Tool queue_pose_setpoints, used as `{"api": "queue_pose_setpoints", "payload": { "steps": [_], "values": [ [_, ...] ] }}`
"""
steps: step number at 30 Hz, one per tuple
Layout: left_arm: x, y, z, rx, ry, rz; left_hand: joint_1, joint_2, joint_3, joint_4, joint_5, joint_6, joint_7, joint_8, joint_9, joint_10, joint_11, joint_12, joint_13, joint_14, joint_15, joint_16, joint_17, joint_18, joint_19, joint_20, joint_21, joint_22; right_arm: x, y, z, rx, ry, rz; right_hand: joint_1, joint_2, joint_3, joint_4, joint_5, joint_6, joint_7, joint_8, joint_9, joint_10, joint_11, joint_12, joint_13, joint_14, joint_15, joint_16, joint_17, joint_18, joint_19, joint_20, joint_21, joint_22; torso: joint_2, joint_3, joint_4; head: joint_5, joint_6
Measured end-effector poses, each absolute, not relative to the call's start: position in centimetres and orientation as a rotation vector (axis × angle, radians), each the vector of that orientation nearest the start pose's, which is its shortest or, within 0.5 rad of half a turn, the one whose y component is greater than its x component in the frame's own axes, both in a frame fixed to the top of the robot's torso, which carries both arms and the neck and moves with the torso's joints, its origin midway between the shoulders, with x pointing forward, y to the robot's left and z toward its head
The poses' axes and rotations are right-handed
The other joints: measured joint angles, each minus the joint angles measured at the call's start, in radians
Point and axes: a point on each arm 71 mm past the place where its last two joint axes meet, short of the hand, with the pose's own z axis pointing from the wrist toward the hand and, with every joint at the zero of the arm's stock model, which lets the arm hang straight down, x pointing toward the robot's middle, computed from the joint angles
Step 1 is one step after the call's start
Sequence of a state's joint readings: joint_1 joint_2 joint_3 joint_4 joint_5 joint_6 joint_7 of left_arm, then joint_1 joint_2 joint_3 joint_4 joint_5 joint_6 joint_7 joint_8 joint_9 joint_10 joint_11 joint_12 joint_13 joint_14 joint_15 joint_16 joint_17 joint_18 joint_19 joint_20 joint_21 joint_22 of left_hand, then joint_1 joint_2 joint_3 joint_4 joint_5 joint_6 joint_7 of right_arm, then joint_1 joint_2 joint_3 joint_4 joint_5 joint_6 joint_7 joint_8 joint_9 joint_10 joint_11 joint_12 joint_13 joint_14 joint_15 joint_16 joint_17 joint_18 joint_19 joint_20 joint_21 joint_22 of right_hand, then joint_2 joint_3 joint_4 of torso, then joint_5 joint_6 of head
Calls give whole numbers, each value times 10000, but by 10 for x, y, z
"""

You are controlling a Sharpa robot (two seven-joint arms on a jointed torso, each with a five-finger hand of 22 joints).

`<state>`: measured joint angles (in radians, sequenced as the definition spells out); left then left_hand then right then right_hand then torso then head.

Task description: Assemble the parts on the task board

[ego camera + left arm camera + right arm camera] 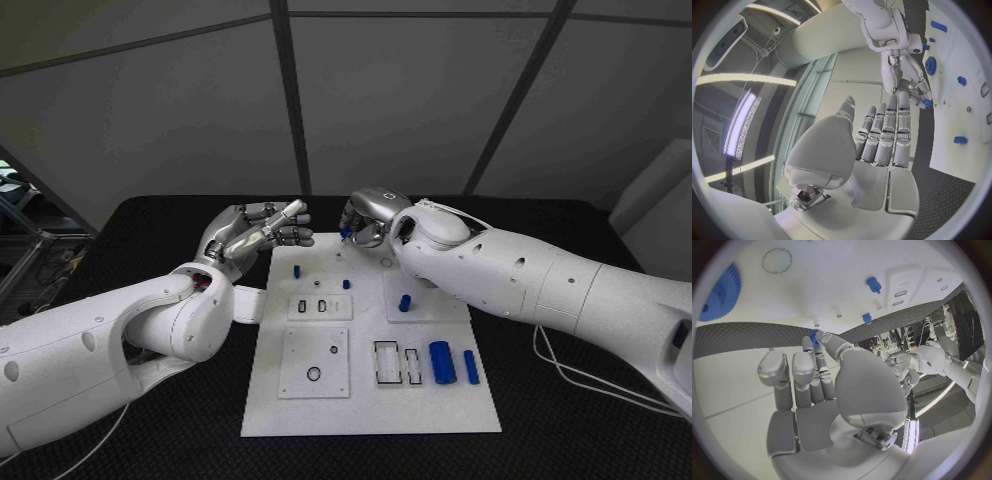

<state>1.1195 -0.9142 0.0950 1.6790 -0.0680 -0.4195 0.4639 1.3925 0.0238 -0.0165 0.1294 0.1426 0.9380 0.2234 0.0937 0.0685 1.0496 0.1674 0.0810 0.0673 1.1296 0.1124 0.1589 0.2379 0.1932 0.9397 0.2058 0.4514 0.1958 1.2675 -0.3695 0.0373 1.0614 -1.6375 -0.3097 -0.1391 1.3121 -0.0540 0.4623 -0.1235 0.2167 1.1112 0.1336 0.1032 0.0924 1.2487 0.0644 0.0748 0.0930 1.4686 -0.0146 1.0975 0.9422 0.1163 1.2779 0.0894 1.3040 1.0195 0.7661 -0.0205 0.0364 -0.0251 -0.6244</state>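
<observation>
Nearest on the task board (369,405), two blue cylinders (441,362) are seen lying side by side near the right edge, next to a rectangular slot. Further up, a short blue peg (405,302) is stood upright on the board's right half, and a thin blue pin (297,271) is stood toward the left. At the far left corner, the left hand (264,230) is held raised well above the table, fingers stretched out straight and close together, nothing gripped. At the far edge, the right hand (368,218) is curled downward, and a small blue part (814,336) is pinched at its fingertips just inside the board's edge.
</observation>
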Motion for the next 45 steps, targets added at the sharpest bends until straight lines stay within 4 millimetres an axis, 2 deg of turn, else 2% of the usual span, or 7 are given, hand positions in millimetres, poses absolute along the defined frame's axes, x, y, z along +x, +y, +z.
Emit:
{"api": "queue_pose_setpoints", "payload": {
  "steps": [12,22,27,32,41,43,45],
  "values": [
    [465,207,-146,-10422,12574,-16051,0,0,0,0,0,0,0,0,0,0,0,0,0,0,0,-41,12,0,0,0,0,-11,569,-78,-144,-2915,15188,5366,-1,-1,-26,26,-25,-31,2,-28,-6,0,0,0,9,0,1,0,3,0,0,0,0,-1,-2,-1,0,45,-94],
    [466,207,-144,-10403,12555,-16067,0,0,0,0,0,0,0,0,0,0,0,0,0,0,0,-41,12,-1,0,0,0,-11,570,-75,-147,-3059,15458,5306,-2,-2,-26,26,-67,-47,-7,-60,-27,-6,5,-40,8,0,1,38,27,1,0,0,0,11,-9,-8,-4,55,-108],
    [466,206,-144,-10386,12548,-16084,0,0,0,0,0,0,0,0,0,0,0,0,0,0,0,-41,11,-1,0,0,0,-10,572,-72,-147,-3051,15460,5265,-2,-2,-21,83,-67,-120,53,-55,-27,-101,101,-94,21,0,1,39,27,1,0,0,0,11,-4,-10,-4,62,-98],
    [466,206,-143,-10380,12546,-16092,0,0,0,0,0,0,0,0,0,0,0,0,0,0,0,-41,10,-1,0,0,0,-10,572,-70,-149,-3045,15477,5228,-2,-2,-21,83,-84,-121,53,-55,-27,-182,106,-93,9,0,1,90,26,1,0,0,0,-2,-3,-12,-2,55,-95],
    [466,206,-143,-10371,12548,-16098,0,0,0,0,0,0,0,1,0,0,0,0,0,0,0,-41,10,-1,0,0,0,-10,573,-68,-149,-3048,15475,5205,-42,-146,-45,111,-130,-265,167,-191,-27,-404,177,-90,-25,-6,7,146,48,1,-39,38,40,-2,4,-12,-8,55,-94],
    [466,206,-143,-10371,12550,-16099,0,0,0,0,0,0,0,1,0,0,0,0,0,0,0,-41,9,-1,0,0,0,-10,573,-68,-149,-3046,15478,5195,-45,-228,-23,133,-223,-441,213,-274,-44,-586,213,-91,-49,-23,56,207,107,1,-93,93,40,-44,4,-12,-8,55,-93],
    [466,206,-143,-10371,12553,-16101,0,0,0,0,0,0,0,1,0,0,0,0,0,0,0,-41,11,-2,-20,20,0,-9,573,-68,-149,-3038,15479,5175,-97,-384,-47,166,-320,-855,303,-394,-150,-933,302,-92,-113,-26,182,232,96,2,-203,201,-8,-227,4,-11,-8,59,-93]
  ]
}}
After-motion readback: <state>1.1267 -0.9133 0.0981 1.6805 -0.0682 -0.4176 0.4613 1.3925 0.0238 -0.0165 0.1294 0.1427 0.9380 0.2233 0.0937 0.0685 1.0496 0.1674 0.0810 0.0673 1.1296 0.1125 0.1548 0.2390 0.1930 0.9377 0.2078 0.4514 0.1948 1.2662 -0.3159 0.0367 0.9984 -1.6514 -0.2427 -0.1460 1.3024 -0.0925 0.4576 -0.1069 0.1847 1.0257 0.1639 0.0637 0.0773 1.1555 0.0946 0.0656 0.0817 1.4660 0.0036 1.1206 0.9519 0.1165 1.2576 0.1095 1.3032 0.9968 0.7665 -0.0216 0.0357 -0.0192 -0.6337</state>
